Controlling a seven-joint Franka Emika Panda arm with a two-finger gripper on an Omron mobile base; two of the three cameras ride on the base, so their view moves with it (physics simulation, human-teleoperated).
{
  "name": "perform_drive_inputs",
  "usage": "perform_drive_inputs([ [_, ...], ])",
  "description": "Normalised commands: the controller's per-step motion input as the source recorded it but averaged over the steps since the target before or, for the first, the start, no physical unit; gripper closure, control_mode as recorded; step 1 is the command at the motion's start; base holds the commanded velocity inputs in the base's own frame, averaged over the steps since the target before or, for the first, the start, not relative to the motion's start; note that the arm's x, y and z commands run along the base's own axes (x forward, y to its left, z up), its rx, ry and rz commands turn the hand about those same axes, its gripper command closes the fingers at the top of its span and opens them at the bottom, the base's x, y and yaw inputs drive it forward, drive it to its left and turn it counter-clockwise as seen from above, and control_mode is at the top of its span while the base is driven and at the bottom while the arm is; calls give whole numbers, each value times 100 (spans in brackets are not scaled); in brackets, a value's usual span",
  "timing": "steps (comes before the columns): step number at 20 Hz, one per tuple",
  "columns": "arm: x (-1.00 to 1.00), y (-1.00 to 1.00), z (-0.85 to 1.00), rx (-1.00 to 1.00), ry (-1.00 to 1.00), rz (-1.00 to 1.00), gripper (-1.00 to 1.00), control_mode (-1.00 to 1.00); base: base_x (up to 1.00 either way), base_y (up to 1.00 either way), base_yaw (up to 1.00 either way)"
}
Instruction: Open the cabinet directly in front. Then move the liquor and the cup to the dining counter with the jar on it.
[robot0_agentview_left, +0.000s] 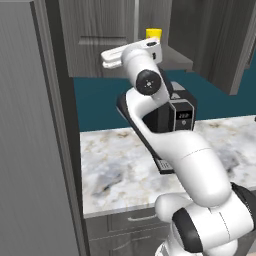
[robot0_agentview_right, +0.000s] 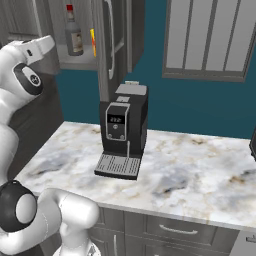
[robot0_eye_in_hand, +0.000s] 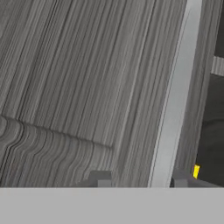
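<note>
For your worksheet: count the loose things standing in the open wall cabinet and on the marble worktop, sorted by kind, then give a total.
Bottle with red cap: 1
Yellow cup: 1
Black coffee machine: 1
Total: 3

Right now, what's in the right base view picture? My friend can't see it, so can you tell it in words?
A black coffee machine stands on a marble worktop. Up left, an open cabinet shows the liquor on its shelf, with the white robot arm reaching up beside it.

No legible text anywhere (the coffee machine (robot0_agentview_right: 123, 131) has a small display, its characters too blurred).
</note>
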Motion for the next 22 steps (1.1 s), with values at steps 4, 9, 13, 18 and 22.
perform_drive_inputs([
  [4,-27,25,0,0,-1,0,100,-100,0,0,0],
  [9,-75,87,0,0,-9,-3,100,-100,0,0,0],
  [13,-81,100,0,0,-9,-5,100,-100,0,0,0],
  [18,-66,100,0,0,-3,-6,100,-100,0,0,0],
  [22,-9,60,2,0,3,-4,-100,-100,0,0,0],
])
